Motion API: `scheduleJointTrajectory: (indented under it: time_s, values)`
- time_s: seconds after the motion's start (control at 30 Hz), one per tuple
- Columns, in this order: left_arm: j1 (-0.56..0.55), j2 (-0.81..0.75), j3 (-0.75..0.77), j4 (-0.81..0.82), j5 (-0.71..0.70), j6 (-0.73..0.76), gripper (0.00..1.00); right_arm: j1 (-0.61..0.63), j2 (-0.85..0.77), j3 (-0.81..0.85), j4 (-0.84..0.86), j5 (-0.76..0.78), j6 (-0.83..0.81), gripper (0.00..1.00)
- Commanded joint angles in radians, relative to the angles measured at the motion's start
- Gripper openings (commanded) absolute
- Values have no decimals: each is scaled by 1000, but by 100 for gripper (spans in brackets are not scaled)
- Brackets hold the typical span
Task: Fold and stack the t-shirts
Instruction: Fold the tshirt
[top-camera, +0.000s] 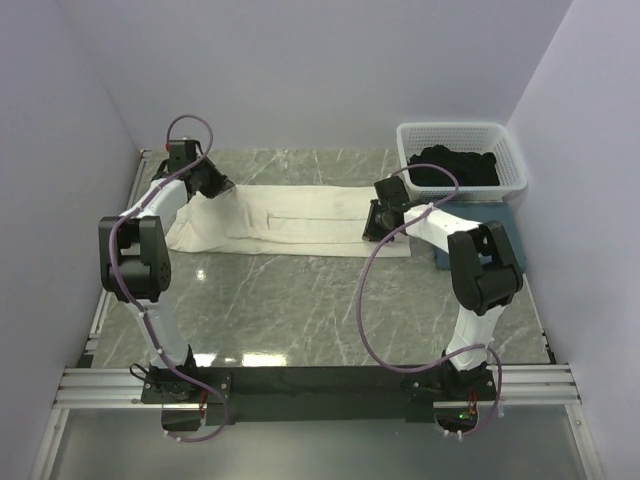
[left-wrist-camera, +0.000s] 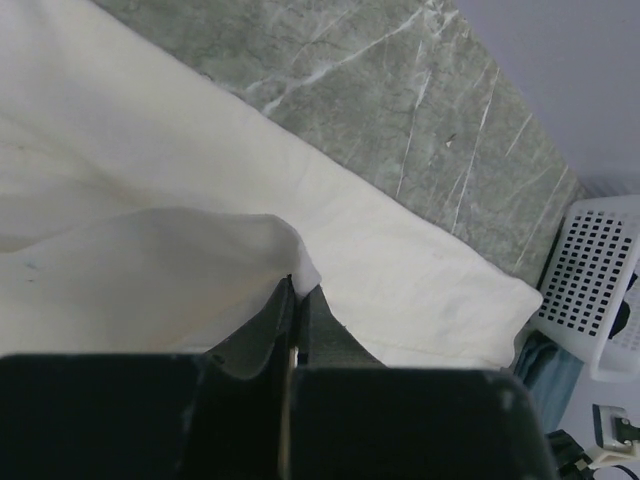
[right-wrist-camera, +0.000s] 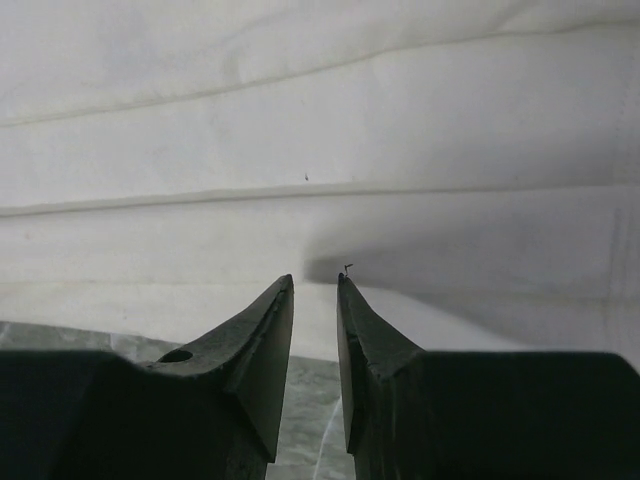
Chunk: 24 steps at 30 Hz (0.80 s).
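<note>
The white t-shirt (top-camera: 290, 222) is soft cloth, folded into a long flat strip. It lies on the shiny grey marble table (top-camera: 300, 310), left of the white plastic basket (top-camera: 512, 150) full of little holes. Dark lumpy clothes (top-camera: 455, 168) fill the basket. The left gripper (left-wrist-camera: 297, 292), at the shirt end far from the basket, is clenched on a puffy fold of shirt. The right gripper (right-wrist-camera: 315, 283), at the end near the basket, has its pointy black fingers a little apart at the shirt's edge.
</note>
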Motion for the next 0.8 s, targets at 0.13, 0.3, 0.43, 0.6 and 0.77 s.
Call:
scheduleJointTrajectory:
  time_s: [0.13, 0.3, 0.43, 0.6, 0.77]
  values:
    - [-6, 46, 67, 86, 32, -81, 1, 5, 42, 73, 22, 2, 5, 29]
    - [-5, 66, 96, 78, -2, -116, 1, 7, 35, 54, 21, 5, 4, 29]
    - [-5, 78, 101, 92, -8, -152, 1, 4, 24, 31, 22, 20, 0, 29]
    - [-5, 98, 113, 81, -8, -162, 1, -4, 21, 16, 16, 33, -4, 29]
    - [-5, 99, 112, 92, -37, -165, 1, -7, 12, 14, 10, 34, -12, 28]
